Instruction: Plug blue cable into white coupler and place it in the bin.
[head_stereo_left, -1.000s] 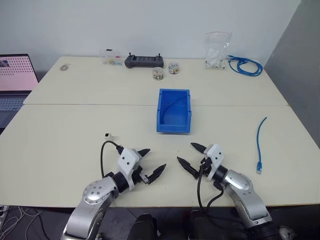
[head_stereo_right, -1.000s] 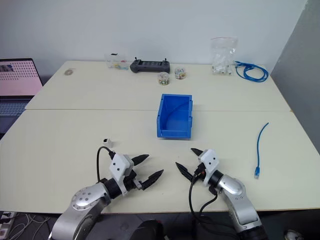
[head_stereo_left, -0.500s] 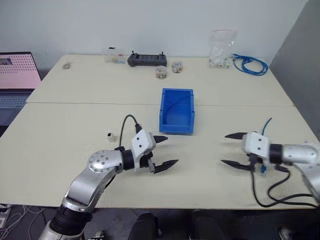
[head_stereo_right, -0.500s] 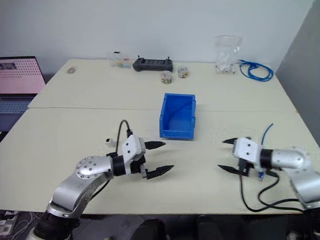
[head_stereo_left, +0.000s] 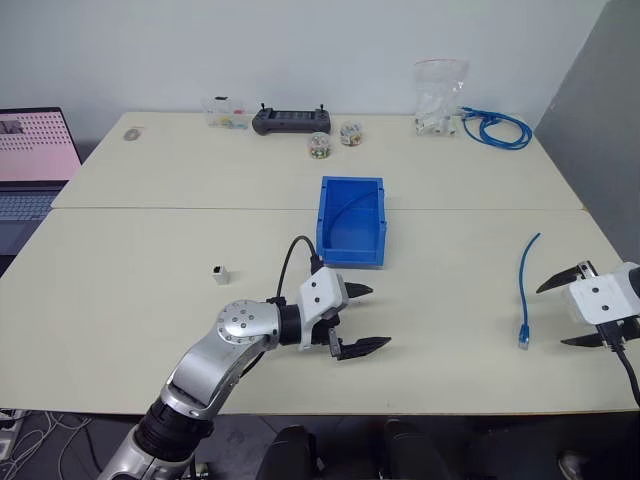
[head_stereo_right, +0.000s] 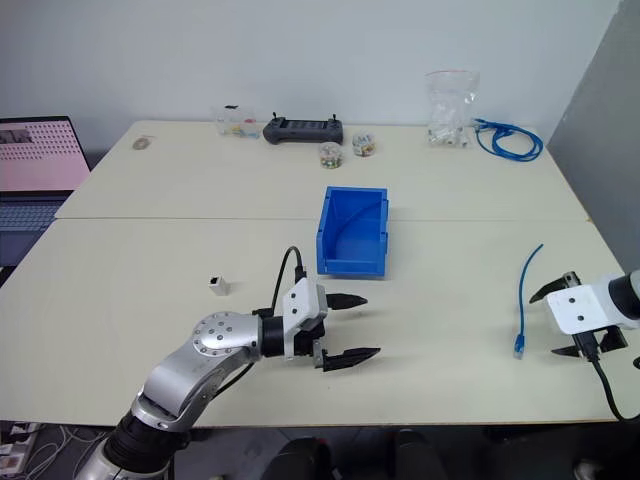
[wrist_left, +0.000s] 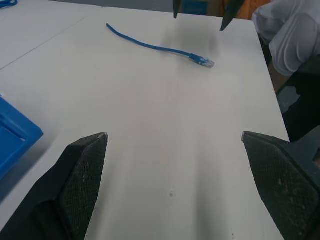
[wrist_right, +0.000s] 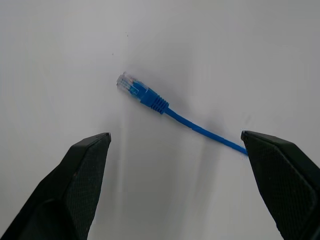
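Right gripper (head_stereo_left: 568, 312) spread wide, empty, just beside blue cable (head_stereo_left: 525, 285) lying loose on table (head_stereo_left: 130, 300). Left gripper (head_stereo_left: 362, 318) also wide, empty, near bin (head_stereo_left: 350, 221). White coupler (head_stereo_left: 220, 271) farther left, apart.

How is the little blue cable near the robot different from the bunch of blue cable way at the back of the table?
The blue cable lies as one nearly straight strand, while the blue cable bundle is looped into a coil. The blue cable sits near the table's front, beside the open right pincer; the blue cable bundle lies at the far edge next to a clear bag. Both are bright blue and lie flat on the table, untouched.
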